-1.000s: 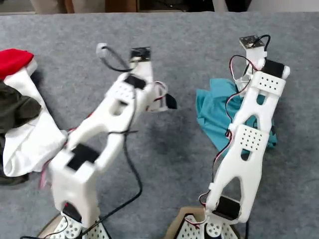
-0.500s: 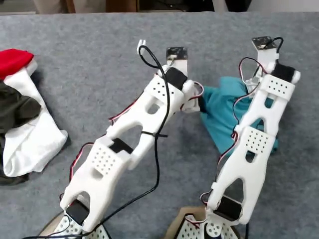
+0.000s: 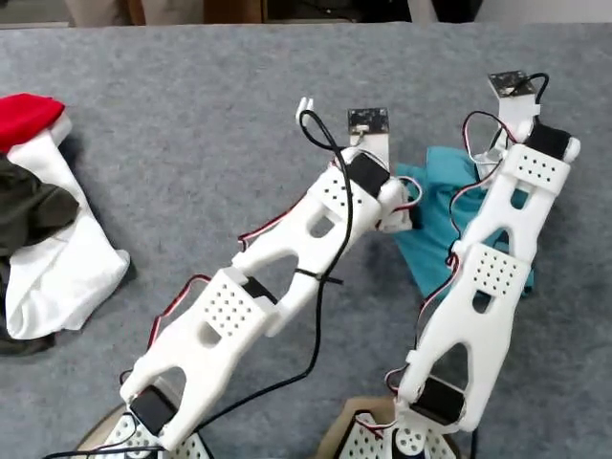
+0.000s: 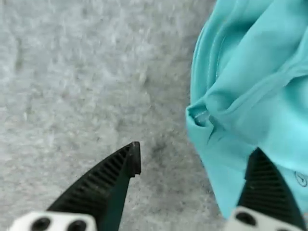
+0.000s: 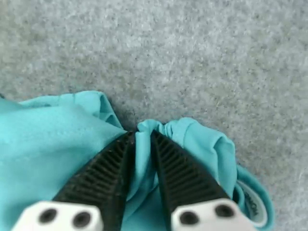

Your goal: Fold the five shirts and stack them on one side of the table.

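By my judgement the step in hand is spreading the teal shirt (image 3: 427, 251) flat on the grey tabletop (image 3: 191, 115) before any fold is made. It lies crumpled on the right half of the tabletop, under and between the two arms, well apart from the heap of red, white and dark shirts (image 3: 53, 258) at the far left edge.

To do this well, the arms should draw apart evenly and low, so the cloth slides out flat rather than lifting into a rope. The right gripper (image 5: 139, 144) has its fingers pinched together on a narrow ridge of teal cloth at the shirt's far edge; that hold looks thin, so a hard tug may slip it. The left gripper (image 4: 197, 163) hangs with fingers wide, one over bare tabletop and one over the shirt's edge toward the table's middle; it should come down on that edge alone, not on several layers at once.

The shirt looks thin, smooth and slippery; it is bunched in soft folds, with no sleeve plainly laid out; its collar band (image 5: 250, 206) curls at one corner.
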